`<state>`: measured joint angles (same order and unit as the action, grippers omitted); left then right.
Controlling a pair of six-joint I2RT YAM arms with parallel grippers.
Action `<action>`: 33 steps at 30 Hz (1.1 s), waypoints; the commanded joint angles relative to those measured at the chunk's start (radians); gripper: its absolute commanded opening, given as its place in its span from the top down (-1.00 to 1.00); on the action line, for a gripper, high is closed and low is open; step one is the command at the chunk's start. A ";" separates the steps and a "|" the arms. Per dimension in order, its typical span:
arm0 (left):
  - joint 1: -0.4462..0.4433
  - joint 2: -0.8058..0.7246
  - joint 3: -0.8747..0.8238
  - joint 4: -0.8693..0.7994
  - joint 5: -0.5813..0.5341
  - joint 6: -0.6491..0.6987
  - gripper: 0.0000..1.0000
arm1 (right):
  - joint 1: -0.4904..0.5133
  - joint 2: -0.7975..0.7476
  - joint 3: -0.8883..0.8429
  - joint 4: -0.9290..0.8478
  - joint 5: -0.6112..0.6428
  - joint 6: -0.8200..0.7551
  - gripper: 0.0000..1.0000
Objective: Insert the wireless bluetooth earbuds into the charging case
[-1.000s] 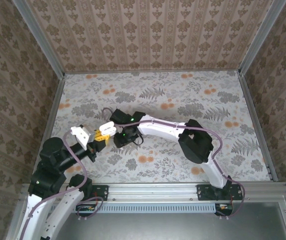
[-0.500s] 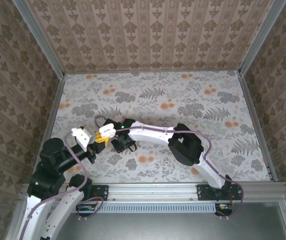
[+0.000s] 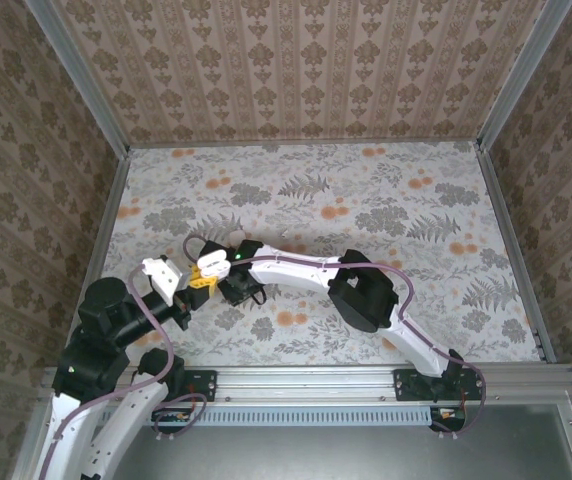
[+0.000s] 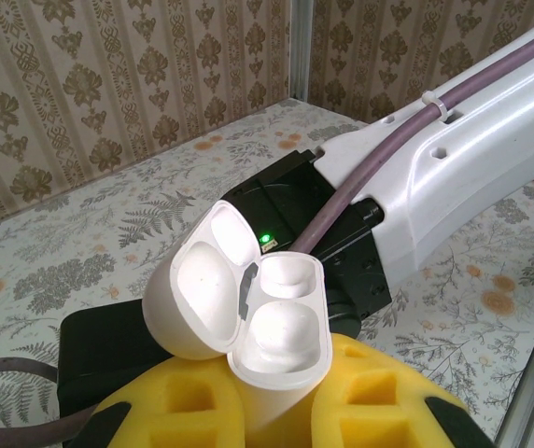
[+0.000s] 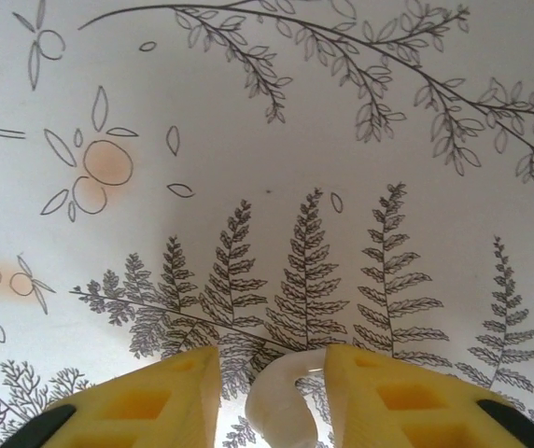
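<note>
1. The left gripper (image 4: pixel 281 397) is clamped on the charging case (image 4: pixel 248 313), its yellow foam fingers (image 4: pixel 188 406) pressing the case's lower body from both sides.
2. The charging case is hinged open, lifted off the table (image 3: pixel 386 200), with its inner face turned toward the left wrist camera. Whether its two rounded hollows hold anything cannot be told.
3. From above, the left gripper (image 3: pixel 202 276) and the charging case (image 3: pixel 213 262) sit over the left part of the floral table, around the middle from front to back.
4. The right arm (image 3: pixel 296 265) stretches leftward across the table, and the right gripper (image 3: pixel 232 291) sits just beside the case, slightly nearer the bases.
5. The right gripper (image 5: pixel 272 355) points down at the fern-printed cloth with a small white curved earbud (image 5: pixel 281 411) between its open yellow fingers (image 5: pixel 155 397).
6. In the left wrist view, the right arm (image 4: pixel 454 159) sits just behind the open case, a green light (image 4: pixel 265 240) glowing on its black wrist.
</note>
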<state>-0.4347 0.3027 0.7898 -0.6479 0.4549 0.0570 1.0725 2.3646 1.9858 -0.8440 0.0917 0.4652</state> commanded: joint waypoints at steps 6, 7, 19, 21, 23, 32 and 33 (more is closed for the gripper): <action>0.006 -0.013 -0.019 0.048 0.001 -0.011 1.00 | -0.032 -0.075 -0.151 -0.017 0.074 0.017 0.52; 0.006 -0.011 -0.022 0.055 0.002 -0.016 1.00 | -0.044 -0.100 -0.187 -0.003 0.075 0.023 0.54; 0.006 0.027 -0.062 0.140 0.031 -0.058 1.00 | -0.224 -0.410 -0.566 0.130 0.028 0.139 0.33; 0.006 0.039 -0.072 0.156 0.033 -0.066 1.00 | -0.249 -0.461 -0.591 0.146 0.007 0.159 0.24; 0.006 0.052 -0.080 0.167 0.035 -0.073 1.00 | -0.275 -0.503 -0.614 0.179 -0.025 0.176 0.18; 0.005 0.079 -0.112 0.201 0.030 -0.093 1.00 | -0.316 -0.432 -0.458 0.179 -0.055 0.057 0.12; 0.006 0.080 -0.116 0.200 0.028 -0.095 1.00 | -0.317 -0.394 -0.410 0.170 -0.056 0.034 0.11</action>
<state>-0.4351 0.3801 0.6815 -0.4889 0.4747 -0.0082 0.7570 1.8973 1.4818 -0.6727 0.0574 0.5739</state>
